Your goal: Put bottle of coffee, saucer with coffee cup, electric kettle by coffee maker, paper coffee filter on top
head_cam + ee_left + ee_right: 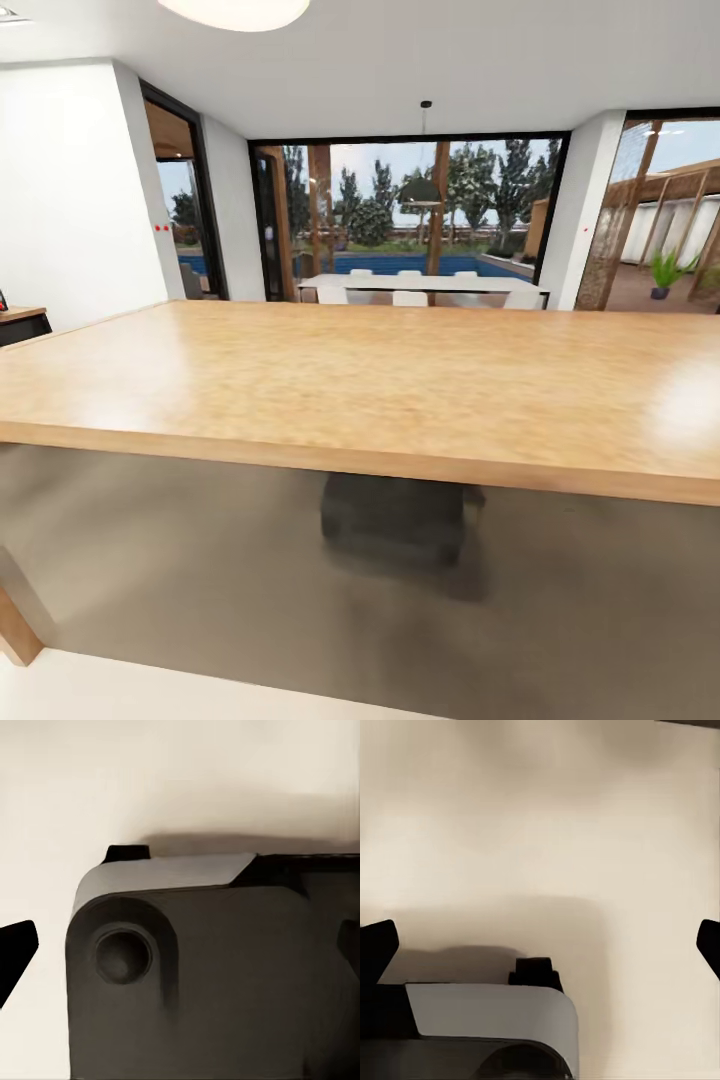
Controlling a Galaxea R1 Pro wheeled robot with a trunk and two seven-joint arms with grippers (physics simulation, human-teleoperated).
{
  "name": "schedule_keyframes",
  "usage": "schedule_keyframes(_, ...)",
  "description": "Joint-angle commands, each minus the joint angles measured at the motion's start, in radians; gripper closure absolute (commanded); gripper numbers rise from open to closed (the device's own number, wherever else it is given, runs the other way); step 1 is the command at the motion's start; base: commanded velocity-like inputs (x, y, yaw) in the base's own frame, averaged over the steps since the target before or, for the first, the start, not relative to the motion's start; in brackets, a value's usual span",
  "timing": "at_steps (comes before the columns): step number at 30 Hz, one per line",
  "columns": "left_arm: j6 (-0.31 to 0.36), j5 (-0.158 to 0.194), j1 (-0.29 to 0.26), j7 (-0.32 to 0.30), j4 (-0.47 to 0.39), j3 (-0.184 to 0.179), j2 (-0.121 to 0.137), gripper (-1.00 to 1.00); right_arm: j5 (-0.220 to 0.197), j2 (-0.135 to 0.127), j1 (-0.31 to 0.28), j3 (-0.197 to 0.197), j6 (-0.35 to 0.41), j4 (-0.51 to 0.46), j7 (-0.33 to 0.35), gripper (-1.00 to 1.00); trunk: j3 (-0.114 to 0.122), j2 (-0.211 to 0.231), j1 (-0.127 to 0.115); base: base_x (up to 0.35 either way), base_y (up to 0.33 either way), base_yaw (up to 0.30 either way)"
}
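Evidently nothing of the coffee station has been set up as far as can be seen, and the robot is judged to be on its way through the house.

In the right wrist view the right gripper [540, 945] is seen with its two dark fingertips [379, 949] standing wide apart at either side; nothing is held between them. Just beyond them lies a grey part of the robot's own base [487, 1016], and beyond that a pale floor [540, 817].

In the left wrist view one dark fingertip of the left gripper [180, 952] is seen at one side and a dark sliver at the other, so it is judged open and empty, though less can be made out. Close ahead of the fingers the grey base housing [202, 975] with a round recess [122, 956] is seen.

In the head view a large wooden table [380, 385] is met first, with a dark block [392, 515] beneath it. Farther off a white dining table with chairs [420, 287] stands before tall windows [400, 205], with a pool and trees outside.

Where the coffee maker, coffee bottle, filter, saucer, cup and kettle are cannot be told from here. Every placement is therefore judged as left to do, and the kitchen has first to be reached.
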Motion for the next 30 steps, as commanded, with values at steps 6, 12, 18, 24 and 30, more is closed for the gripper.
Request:
schedule_keyframes(6, -0.003, 0.001, 0.0, 0.001, -0.026, -0.001, -0.001, -1.0, -0.001, -0.001, -0.016, 0.0, -0.02, -0.003, 0.001, -1.0, -0.001, -0.001, 0.0, 0.0, 0.0, 0.18)
schedule_keyframes(12, -0.073, -0.002, 0.0, 0.001, -0.026, 0.0, -0.001, -1.0, -0.001, -0.001, -0.017, 0.0, -0.022, -0.004, 0.001, -1.0, -0.001, -0.001, 0.0, 0.0, 0.0, 0.229)
schedule_keyframes(18, -0.101, -0.004, 0.0, 0.001, -0.026, 0.0, -0.001, -1.0, -0.001, -0.001, -0.017, 0.0, -0.022, -0.004, 0.001, -1.0, -0.001, -0.001, 0.0, 0.0, 0.0, 0.237)
schedule_keyframes(24, -0.107, -0.003, 0.0, 0.001, -0.025, 0.001, -0.001, -1.0, 0.004, -0.001, -0.017, 0.0, -0.021, -0.004, 0.002, -1.0, -0.001, -0.001, 0.0, 0.0, -0.08, 0.109)
schedule_keyframes(30, -0.108, -0.004, 0.0, 0.001, -0.025, 0.001, -0.001, -1.0, 0.006, -0.001, -0.017, 0.0, -0.023, -0.004, 0.001, -1.0, -0.001, -0.001, 0.0, 0.0, -0.143, 0.084)
